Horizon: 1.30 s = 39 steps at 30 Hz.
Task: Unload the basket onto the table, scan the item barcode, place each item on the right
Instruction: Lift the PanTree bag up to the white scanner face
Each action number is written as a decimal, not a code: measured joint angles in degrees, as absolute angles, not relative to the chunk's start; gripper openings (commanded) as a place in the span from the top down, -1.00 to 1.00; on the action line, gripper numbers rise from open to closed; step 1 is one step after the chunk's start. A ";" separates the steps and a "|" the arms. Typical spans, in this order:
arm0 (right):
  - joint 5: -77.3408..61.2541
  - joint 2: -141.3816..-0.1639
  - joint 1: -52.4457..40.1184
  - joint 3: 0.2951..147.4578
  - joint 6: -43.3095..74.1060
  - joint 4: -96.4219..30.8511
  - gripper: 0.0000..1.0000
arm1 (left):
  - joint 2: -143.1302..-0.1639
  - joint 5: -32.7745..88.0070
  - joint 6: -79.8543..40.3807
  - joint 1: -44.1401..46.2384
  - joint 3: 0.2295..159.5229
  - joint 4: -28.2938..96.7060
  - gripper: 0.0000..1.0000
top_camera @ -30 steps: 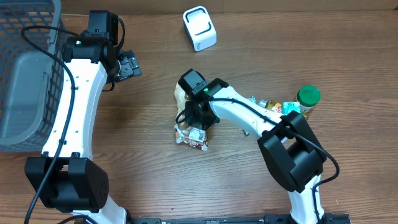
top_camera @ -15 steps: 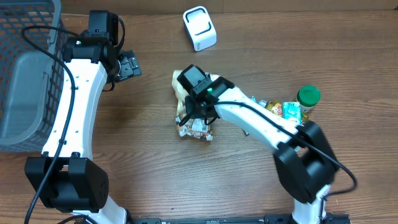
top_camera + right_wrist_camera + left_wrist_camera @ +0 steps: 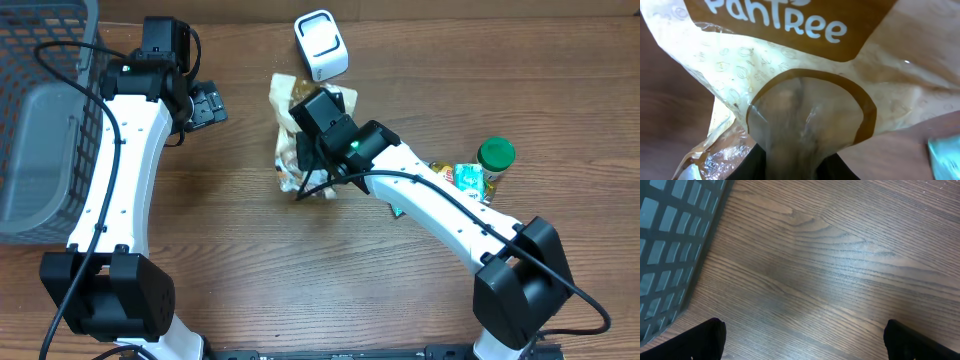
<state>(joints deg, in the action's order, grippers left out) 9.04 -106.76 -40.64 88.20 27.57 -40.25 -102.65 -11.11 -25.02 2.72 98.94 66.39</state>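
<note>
The item is a cream snack bag [image 3: 284,98] with a brown "PanTree" label [image 3: 790,30]. It hangs just below and left of the white barcode scanner [image 3: 321,45]. My right gripper [image 3: 306,168] is shut on the bag. In the right wrist view, the bag's clear lower part is pinched at the gripper [image 3: 797,165] between the dark fingers [image 3: 754,165], and no barcode shows. My left gripper [image 3: 210,106] stands open over bare wood beside the basket. Its fingertips [image 3: 707,340] are far apart around the gripper's middle [image 3: 802,342], with nothing between them.
A grey mesh basket [image 3: 40,120] fills the far left, and its wall shows in the left wrist view [image 3: 670,240]. A green-lidded jar [image 3: 495,156] and small snack packets [image 3: 452,176] lie at the right, beside the right arm.
The right arm has carried the bag off the table's middle and up toward the scanner, its jaws tightening on it. The left arm has not moved.
</note>
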 measured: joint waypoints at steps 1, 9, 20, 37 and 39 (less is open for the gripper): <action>9.06 -106.72 -40.64 88.27 26.85 -39.03 0.93 | -102.65 -11.09 -25.02 2.72 98.94 66.39 -0.99; 9.23 -102.69 -41.43 96.29 14.98 -36.69 0.93 | -102.65 -11.09 -25.02 2.72 98.94 66.39 -0.99; 11.60 -99.15 -38.20 99.85 5.28 -18.76 0.93 | -102.65 -11.09 -25.02 2.72 98.94 66.39 -0.99; 9.23 -124.46 -26.85 99.79 13.54 22.48 0.92 | -102.65 -11.11 -25.02 2.72 98.94 66.39 -0.99; 9.30 -127.42 -26.26 99.79 16.38 28.25 0.92 | -102.65 -11.11 -25.02 2.72 98.94 66.30 -1.00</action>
<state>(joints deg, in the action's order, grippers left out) 9.30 -127.42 -26.26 99.79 16.38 28.25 -102.65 -11.11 -25.02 2.72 98.94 66.30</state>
